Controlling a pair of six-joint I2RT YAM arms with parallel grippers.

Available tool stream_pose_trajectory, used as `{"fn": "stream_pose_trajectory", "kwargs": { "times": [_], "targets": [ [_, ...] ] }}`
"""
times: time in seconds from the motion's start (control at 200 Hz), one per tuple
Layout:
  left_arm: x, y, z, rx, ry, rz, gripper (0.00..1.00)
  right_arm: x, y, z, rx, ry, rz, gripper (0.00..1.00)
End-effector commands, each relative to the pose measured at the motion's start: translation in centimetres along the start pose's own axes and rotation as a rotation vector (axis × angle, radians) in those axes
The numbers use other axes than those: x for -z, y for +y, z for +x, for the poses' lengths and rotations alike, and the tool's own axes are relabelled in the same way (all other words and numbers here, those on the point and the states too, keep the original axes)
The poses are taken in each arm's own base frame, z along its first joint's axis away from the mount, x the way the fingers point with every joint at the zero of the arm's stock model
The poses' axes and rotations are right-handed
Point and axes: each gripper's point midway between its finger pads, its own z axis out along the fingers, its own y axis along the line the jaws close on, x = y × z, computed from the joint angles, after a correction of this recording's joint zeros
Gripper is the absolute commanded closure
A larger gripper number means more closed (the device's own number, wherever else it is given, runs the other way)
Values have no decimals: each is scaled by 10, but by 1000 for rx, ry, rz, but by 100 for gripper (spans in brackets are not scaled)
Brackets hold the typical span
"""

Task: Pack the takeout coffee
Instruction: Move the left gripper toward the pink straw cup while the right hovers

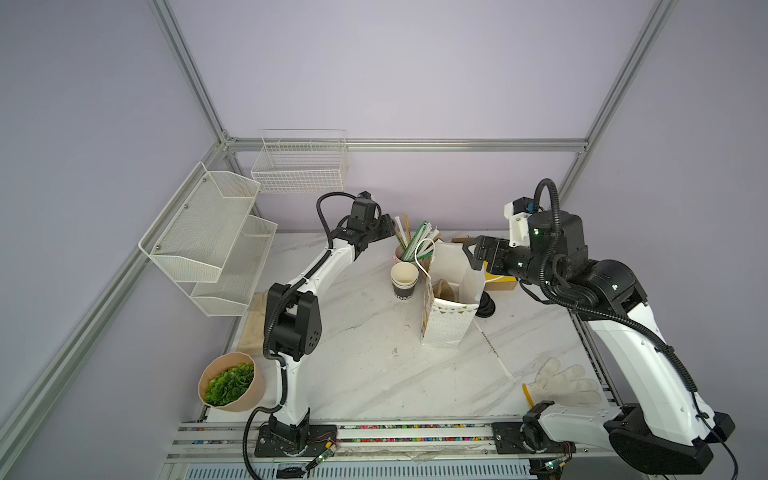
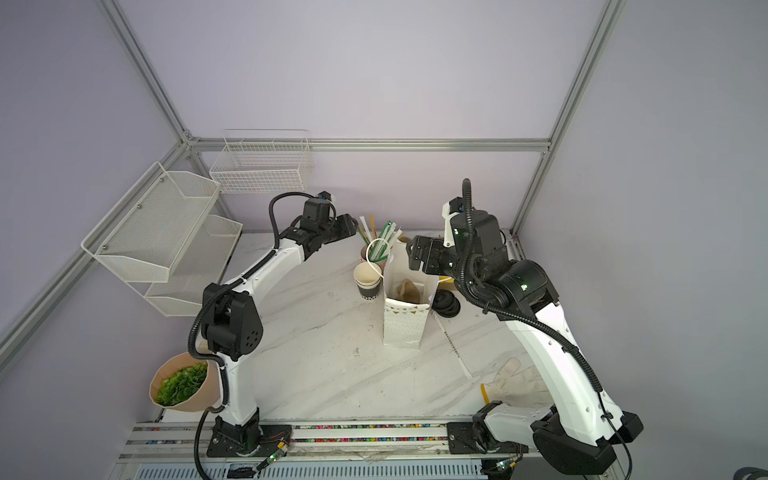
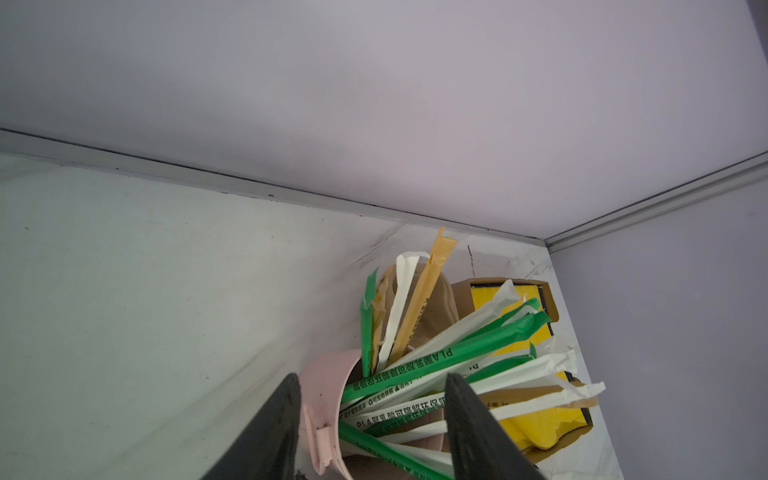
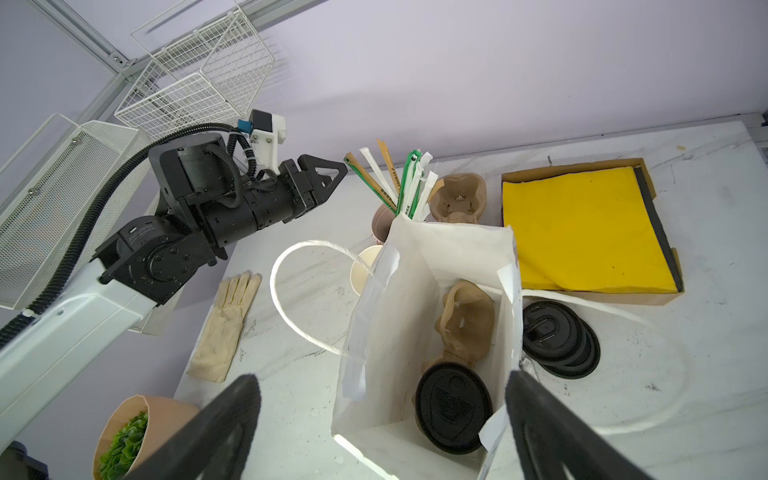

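Across the white marbled table (image 1: 353,340), boxed in by lilac walls (image 1: 415,83) and an aluminium frame (image 1: 415,144), things crowd the far side. A white paper bag (image 1: 446,328) stands upright and open, with a nested stack of cups (image 1: 404,276) just to its left and a pink cup of straws (image 3: 328,399) behind that. A yellow-lined box (image 4: 582,232) and a pile of black lids (image 4: 561,332) lie to the bag's right. A wire basket (image 1: 299,166) and mesh shelves (image 1: 208,232) hang on the walls. A potted plant (image 1: 228,386) and a glove (image 1: 565,382) sit at the near edge.

The takeout coffee (image 4: 453,407) sits inside the bag in a pulp carrier (image 4: 465,320), only its black lid showing.

The left arm stretches to the back, left gripper (image 3: 372,376) level at the straw cup, jaws partly apart just short of the straws. Whether they touch any I cannot tell. The right arm folds at the elbow, right gripper (image 4: 382,376) tilted down over the bag's mouth, jaws spread wide, empty.
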Motion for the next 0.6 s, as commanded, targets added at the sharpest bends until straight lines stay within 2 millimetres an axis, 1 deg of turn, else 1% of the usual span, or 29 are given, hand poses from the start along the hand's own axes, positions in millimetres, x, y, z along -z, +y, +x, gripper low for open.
{"fn": "stream_pose_trajectory", "kwargs": {
  "times": [0.0, 0.025, 0.065, 0.1, 0.12, 0.16, 0.225, 0.265, 0.355, 0.385, 0.46, 0.55, 0.595],
  "targets": [
    [28, -44, -39, 35, -88, 157, 39, 4, 1, -8, -11, -36, -9, 5],
    [31, -47, -38, 45, -87, 171, 37, 4, 1, -8, -10, -40, -9, 5],
    [35, -49, -35, 57, -95, 187, 37, 3, 2, -9, -11, -42, -8, 5],
    [36, -50, -27, 64, -92, 198, 36, 2, 2, -10, -9, -41, -9, 5],
    [39, -53, -27, 63, -100, 215, 36, 1, 3, -9, -7, -37, -9, 5],
    [39, -58, -17, 54, -93, 234, 36, -2, 3, -10, -7, -33, -10, 5],
    [43, -66, -10, 25, -99, 246, 30, -6, 5, -9, -8, -25, -12, 5],
    [48, -75, -7, 8, -104, 275, 28, -8, 6, -10, -7, -22, -14, 5],
    [55, -84, 3, -7, -126, 327, 27, -13, 7, -12, -12, -23, -9, 5],
    [54, -82, 8, -13, -128, 318, 26, -15, 5, -12, -23, -20, 5, 5],
    [50, -60, 10, -5, -136, 234, 25, -21, 5, -12, -24, -1, 18, 5],
    [46, -36, 0, 26, -153, 191, 25, -24, 7, -12, -28, 2, 11, 5],
    [43, -26, -9, 47, -156, 179, 27, -24, 8, -13, -28, -2, 6, 5]
  ]
}}
